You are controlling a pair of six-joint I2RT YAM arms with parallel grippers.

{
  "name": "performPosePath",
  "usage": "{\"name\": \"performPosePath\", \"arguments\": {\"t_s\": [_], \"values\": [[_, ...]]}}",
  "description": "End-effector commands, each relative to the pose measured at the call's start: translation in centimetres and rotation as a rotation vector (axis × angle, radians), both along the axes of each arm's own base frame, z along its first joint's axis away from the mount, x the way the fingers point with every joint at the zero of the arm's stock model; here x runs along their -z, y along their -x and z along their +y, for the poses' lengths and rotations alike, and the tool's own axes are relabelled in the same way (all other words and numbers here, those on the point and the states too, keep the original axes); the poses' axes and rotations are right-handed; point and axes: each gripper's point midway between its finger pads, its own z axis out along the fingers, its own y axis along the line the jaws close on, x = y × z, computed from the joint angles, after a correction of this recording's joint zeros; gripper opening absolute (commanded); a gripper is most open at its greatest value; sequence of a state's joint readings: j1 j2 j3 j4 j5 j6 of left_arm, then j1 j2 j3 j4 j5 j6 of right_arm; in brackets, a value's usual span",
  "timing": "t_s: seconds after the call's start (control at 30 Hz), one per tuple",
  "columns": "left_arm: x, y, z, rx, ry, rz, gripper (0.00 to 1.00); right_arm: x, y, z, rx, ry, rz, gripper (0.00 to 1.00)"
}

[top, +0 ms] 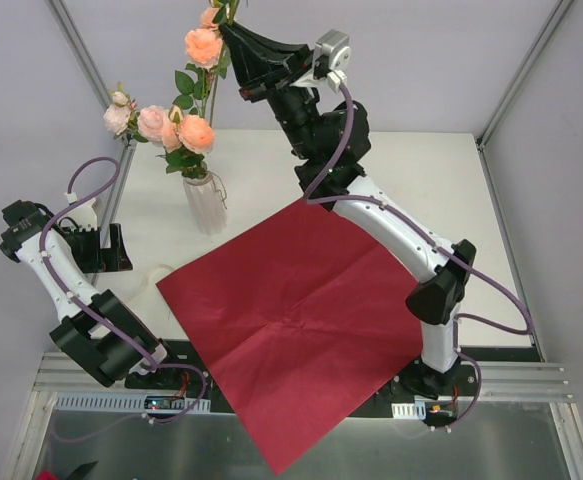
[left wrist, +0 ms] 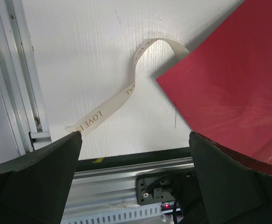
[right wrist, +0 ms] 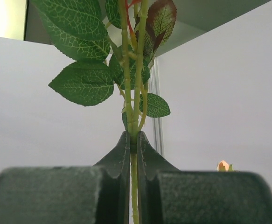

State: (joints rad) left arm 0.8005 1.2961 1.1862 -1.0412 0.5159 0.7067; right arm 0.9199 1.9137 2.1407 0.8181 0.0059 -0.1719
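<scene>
From above, the right gripper (top: pixel 229 35) is seen raised over the white ribbed vase (top: pixel 206 205), closed on an artificial rose spray (top: pixel 204 47). Whether its foot is clear of the vase cannot be told. Other roses (top: pixel 161 128) stand in the vase, and nothing has been laid on the red paper sheet (top: pixel 301 320).

At the left wrist, the left gripper (left wrist: pixel 135 140) is held wide apart above a loose printed ribbon (left wrist: pixel 126 91), untied, beside the sheet's corner.

At the right wrist, the fingers (right wrist: pixel 122 154) are pressed together on the green stem (right wrist: pixel 134 70).
</scene>
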Motion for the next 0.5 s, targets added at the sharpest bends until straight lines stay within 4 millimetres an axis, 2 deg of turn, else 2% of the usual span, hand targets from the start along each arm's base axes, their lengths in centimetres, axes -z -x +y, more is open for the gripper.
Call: {"name": "performPosePath", "arguments": {"t_s": [0.0,0.27,0.47], "values": [[-1.1,-0.1,-0.1,0.009,0.006,-0.021,0.99,-0.6,0.2,0.5,0.000,-0.053,-0.080,0.01],[-1.1,-0.1,0.2,0.008,0.003,-0.012,0.99,2.1,-2.2,2.9,0.000,-0.030,-0.038,0.01],[-1.0,-0.1,0.3,0.010,-0.002,-0.008,0.99,4.2,-4.5,3.5,0.011,-0.042,0.021,0.01]]}}
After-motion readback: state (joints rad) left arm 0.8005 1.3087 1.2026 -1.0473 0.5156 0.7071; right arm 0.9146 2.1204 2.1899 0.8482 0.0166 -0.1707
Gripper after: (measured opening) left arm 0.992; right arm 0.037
